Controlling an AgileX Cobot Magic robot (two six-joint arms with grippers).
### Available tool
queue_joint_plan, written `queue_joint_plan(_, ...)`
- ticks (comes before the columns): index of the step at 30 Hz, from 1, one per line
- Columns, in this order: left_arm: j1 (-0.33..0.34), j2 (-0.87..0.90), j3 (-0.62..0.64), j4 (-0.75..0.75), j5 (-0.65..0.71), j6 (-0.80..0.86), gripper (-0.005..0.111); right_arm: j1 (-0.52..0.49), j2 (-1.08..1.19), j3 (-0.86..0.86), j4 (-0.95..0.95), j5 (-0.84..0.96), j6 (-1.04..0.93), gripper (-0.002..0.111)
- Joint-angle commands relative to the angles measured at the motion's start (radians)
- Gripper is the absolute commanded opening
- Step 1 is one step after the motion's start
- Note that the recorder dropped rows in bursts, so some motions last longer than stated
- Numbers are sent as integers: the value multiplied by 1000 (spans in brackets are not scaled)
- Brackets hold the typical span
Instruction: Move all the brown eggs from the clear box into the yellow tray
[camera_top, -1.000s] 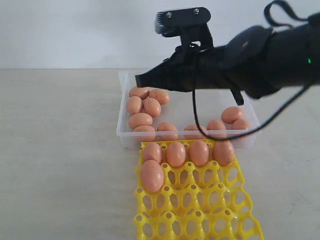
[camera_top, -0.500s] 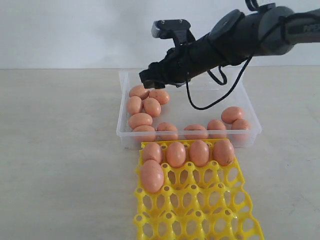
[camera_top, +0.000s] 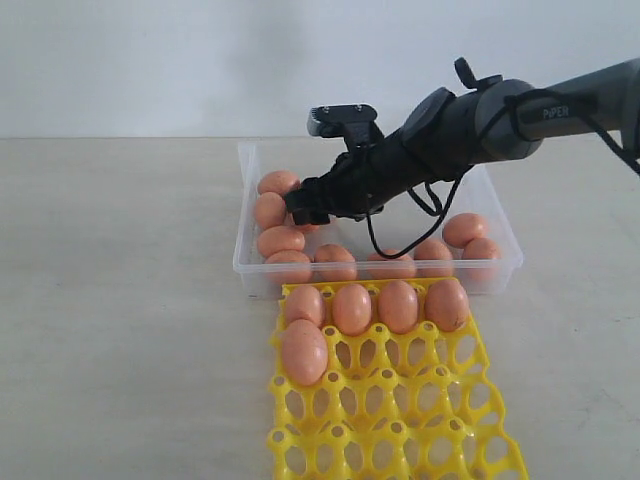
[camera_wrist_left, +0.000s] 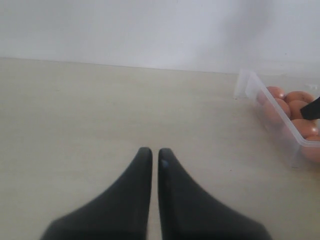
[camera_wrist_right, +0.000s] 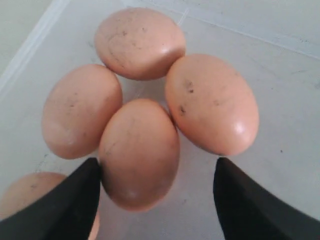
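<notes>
Nearest, just in front of the clear box (camera_top: 240, 262): yellow tray (camera_top: 385, 378) holding five brown eggs (camera_top: 352, 308). Inside the box, toward its left end: right gripper (camera_top: 299, 212) spread wide, straddling one clustered egg (camera_wrist_right: 137, 152), clamping nothing.

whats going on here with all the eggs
The right claw is open inside the clear box, with one brown egg of a cluster between its fingers, not gripped yet. The yellow tray holds five eggs. The left claw is shut over the table, off to the side.
</notes>
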Motion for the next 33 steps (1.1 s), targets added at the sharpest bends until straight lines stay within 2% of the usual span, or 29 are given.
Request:
queue_joint_plan(1,-4,-2,4,4,-13,4,4,1,38,-38,-1,-12,-1,56)
queue_joint_plan(10,-4,-2,4,4,-13,4,4,1,67,-56,3,-24,-18,56)
queue_joint_plan(25,-4,-2,4,4,-13,4,4,1,67,-57,3,10,-576,56)
queue_joint_plan(33,-4,-2,4,4,-13,4,4,1,67,-57,12,16,-717,56)
